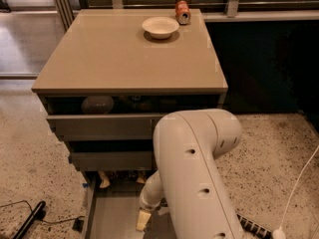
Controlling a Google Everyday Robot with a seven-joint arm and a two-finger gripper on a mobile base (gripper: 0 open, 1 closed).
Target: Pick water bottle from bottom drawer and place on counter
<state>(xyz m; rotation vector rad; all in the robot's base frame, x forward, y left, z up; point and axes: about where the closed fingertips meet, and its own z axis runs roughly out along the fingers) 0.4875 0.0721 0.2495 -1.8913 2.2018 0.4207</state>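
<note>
Gripper [143, 220] low in bottom drawer [110, 214], lower centre; its grip cannot be told, water bottle unseen. Advise slow, centred approach.

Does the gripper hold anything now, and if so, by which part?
It cannot be told. The gripper is down in the bottom drawer, and no held thing can be made out at it.

rounded cream-white arm [194, 173] with dark recessed holes; tan-tipped gripper [143, 221] over the bottom drawer [112, 214]
</note>
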